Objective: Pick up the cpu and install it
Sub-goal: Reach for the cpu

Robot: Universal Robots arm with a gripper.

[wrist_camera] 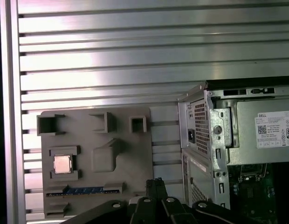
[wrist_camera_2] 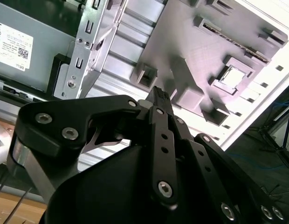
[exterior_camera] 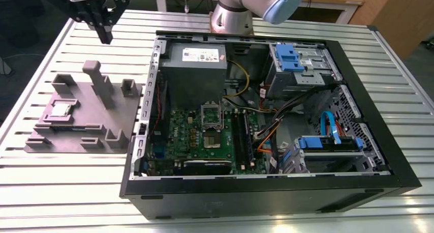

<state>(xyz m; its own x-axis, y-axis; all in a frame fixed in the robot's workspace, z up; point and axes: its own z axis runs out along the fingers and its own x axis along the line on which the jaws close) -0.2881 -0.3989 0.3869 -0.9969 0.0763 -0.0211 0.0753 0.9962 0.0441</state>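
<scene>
Exterior view: the pincer (exterior_camera: 106,39) hangs over the desk (exterior_camera: 68,192), closed and empty. The cpu (exterior_camera: 61,109) sits in a recess of the grey plate (exterior_camera: 85,122).

Second wrist view: the cpu (wrist_camera_2: 234,77) lies beyond the closed fingertips.

First wrist view: the grey box's white label (wrist_camera: 275,129) carries printed text.

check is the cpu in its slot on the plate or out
In. The cpu lies flat in its recess on the grey plate; the gripper hangs apart.

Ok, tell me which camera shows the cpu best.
The first wrist view: it looks straight down on the cpu, unobstructed in its pocket on the grey plate. The exterior view shows the cpu from farther off, slanted; the second wrist view shows it bleached by glare.
</scene>
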